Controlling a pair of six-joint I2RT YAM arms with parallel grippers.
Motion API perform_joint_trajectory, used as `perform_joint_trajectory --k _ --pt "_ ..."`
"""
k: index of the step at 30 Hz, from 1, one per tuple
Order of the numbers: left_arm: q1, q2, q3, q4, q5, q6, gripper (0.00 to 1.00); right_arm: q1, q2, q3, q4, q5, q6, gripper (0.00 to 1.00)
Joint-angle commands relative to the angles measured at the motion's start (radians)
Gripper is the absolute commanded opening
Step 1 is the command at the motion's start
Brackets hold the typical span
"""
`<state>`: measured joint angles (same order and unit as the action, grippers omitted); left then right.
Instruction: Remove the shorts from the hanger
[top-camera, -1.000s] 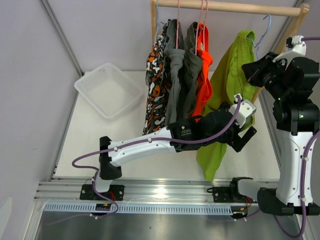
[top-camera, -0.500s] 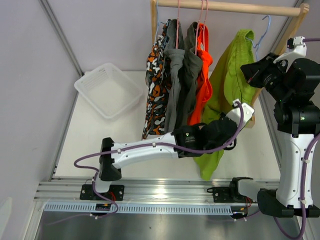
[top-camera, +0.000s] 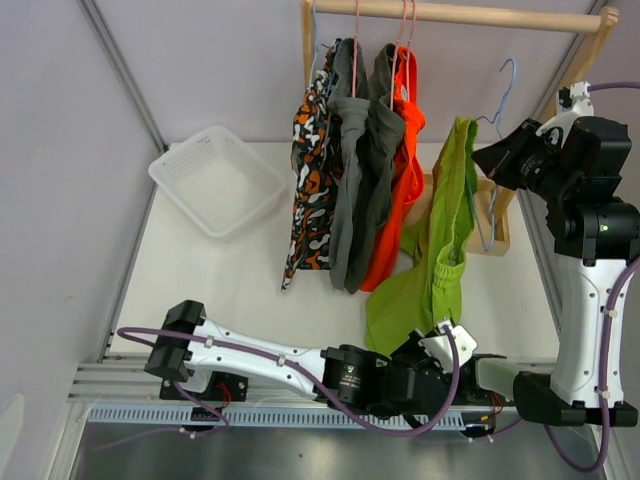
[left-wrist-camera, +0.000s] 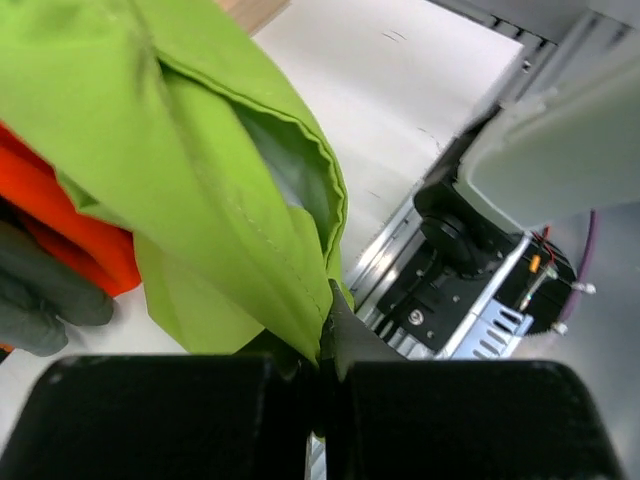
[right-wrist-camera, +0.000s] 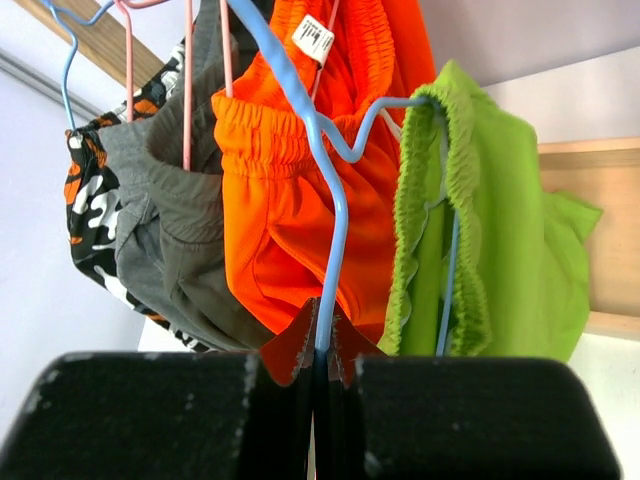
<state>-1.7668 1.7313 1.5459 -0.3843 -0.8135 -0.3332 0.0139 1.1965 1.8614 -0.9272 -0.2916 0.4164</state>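
The lime green shorts (top-camera: 440, 250) hang stretched from a light blue hanger (top-camera: 497, 140), their waistband (right-wrist-camera: 430, 180) looped over one of its arms. My right gripper (right-wrist-camera: 322, 345) is shut on the hanger's wire (right-wrist-camera: 330, 240), holding it below the wooden rail (top-camera: 460, 14). Low at the near edge, my left gripper (top-camera: 447, 350) is shut on the green shorts' lower hem (left-wrist-camera: 300, 300). Camouflage shorts (top-camera: 310, 170) on a blue hanger, and dark grey shorts (top-camera: 355, 170) and orange shorts (top-camera: 400, 170) on pink hangers, hang from the rail.
A white basket (top-camera: 218, 180) sits on the table at the back left. The rack's slanted wooden post (top-camera: 580, 70) and its base (top-camera: 497, 235) stand just left of my right arm (top-camera: 590, 290).
My left gripper closed on the green shorts and pulled them down to the near edge. The shorts stretched out long, and the hanger shifted left with the right gripper.
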Motion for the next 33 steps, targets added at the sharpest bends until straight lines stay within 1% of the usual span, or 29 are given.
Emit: perform_joint_trajectory --k 1,3,4,6,7,8,9,10,11,12,14,15,17,18,19,20,22,24,25,26,27,28,29,30,31,32,33 --pt "0.019 -0.015 0.031 0.004 -0.027 -0.038 0.0 -0.037 -0.017 0.061 0.133 0.025 -0.013 0.0" --pt "0.059 0.011 0.066 -0.001 -0.021 -0.024 0.0 -0.038 -0.038 0.073 0.073 0.023 0.002 0.0" --pt "0.102 0.031 0.075 0.005 -0.021 -0.015 0.0 -0.038 -0.05 0.074 0.006 0.026 0.008 0.0" --pt "0.145 0.045 0.121 0.033 -0.015 0.04 0.0 -0.038 -0.095 0.073 -0.063 0.029 0.033 0.0" --pt "0.197 0.065 0.166 0.036 -0.009 0.058 0.0 -0.038 -0.11 0.068 -0.131 0.028 0.042 0.0" --pt "0.226 0.077 0.227 0.035 0.006 0.094 0.0 -0.038 -0.127 0.052 -0.16 0.022 0.05 0.0" --pt "0.284 0.094 0.259 0.016 0.02 0.105 0.0 -0.038 -0.158 0.044 -0.191 0.013 0.059 0.0" --pt "0.312 0.137 0.343 -0.001 0.036 0.117 0.0 -0.038 -0.172 0.035 -0.244 -0.012 0.062 0.0" --pt "0.34 0.16 0.391 -0.02 0.072 0.132 0.0 -0.038 -0.185 0.025 -0.265 -0.026 0.067 0.0" --pt "0.384 0.184 0.518 -0.068 0.092 0.138 0.0 -0.038 -0.193 0.021 -0.286 -0.04 0.068 0.0" --pt "0.405 0.244 0.591 -0.117 0.094 0.167 0.0 -0.038 -0.209 0.036 -0.338 -0.052 0.07 0.0" --pt "0.406 0.252 0.65 -0.14 0.082 0.172 0.0 -0.038 -0.209 0.073 -0.349 -0.046 0.068 0.0" --pt "0.402 0.222 0.632 -0.176 0.089 0.145 0.0 -0.037 -0.183 0.129 -0.375 -0.006 0.062 0.0" --pt "0.4 0.199 0.529 -0.177 0.106 0.126 0.0 -0.037 -0.169 0.197 -0.381 0.011 0.062 0.0" --pt "0.399 0.171 0.482 -0.148 0.12 0.112 0.0 -0.035 -0.154 0.237 -0.384 0.014 0.07 0.0" --pt "0.398 0.145 0.397 -0.142 0.131 0.082 0.0 -0.035 -0.109 0.28 -0.392 0.012 0.076 0.0" --pt "0.398 0.084 0.291 -0.142 0.126 0.039 0.0 -0.035 -0.072 0.359 -0.371 0.0 0.096 0.0" --pt "0.37 0.015 0.192 -0.16 0.129 -0.016 0.0 -0.034 -0.035 0.36 -0.301 -0.001 0.119 0.0" --pt "0.348 -0.015 0.104 -0.159 0.104 -0.03 0.0 -0.035 -0.023 0.352 -0.277 0.0 0.122 0.0" --pt "0.321 -0.042 0.08 -0.165 0.08 -0.039 0.0 -0.035 0.007 0.348 -0.23 0.0 0.131 0.0" --pt "0.255 -0.093 0.065 -0.189 0.021 -0.053 0.0 -0.037 0.024 0.34 -0.207 -0.004 0.134 0.0" --pt "0.224 -0.113 0.054 -0.273 -0.005 -0.1 0.0 -0.037 0.041 0.331 -0.179 -0.01 0.137 0.0" --pt "0.19 -0.134 0.059 -0.324 -0.035 -0.136 0.0 -0.038 0.072 0.328 -0.153 -0.017 0.143 0.0" --pt "0.123 -0.175 0.06 -0.376 -0.062 -0.17 0.0 -0.042 0.09 0.329 -0.104 -0.018 0.147 0.0" --pt "0.09 -0.197 0.065 -0.428 -0.105 -0.24 0.0 -0.043 0.107 0.332 -0.081 -0.015 0.148 0.0" --pt "0.037 -0.22 0.063 -0.529 -0.121 -0.275 0.0 -0.046 0.148 0.352 -0.043 -0.012 0.153 0.0" --pt "0.017 -0.242 0.051 -0.579 -0.128 -0.308 0.0 -0.051 0.172 0.367 -0.029 -0.011 0.157 0.0"
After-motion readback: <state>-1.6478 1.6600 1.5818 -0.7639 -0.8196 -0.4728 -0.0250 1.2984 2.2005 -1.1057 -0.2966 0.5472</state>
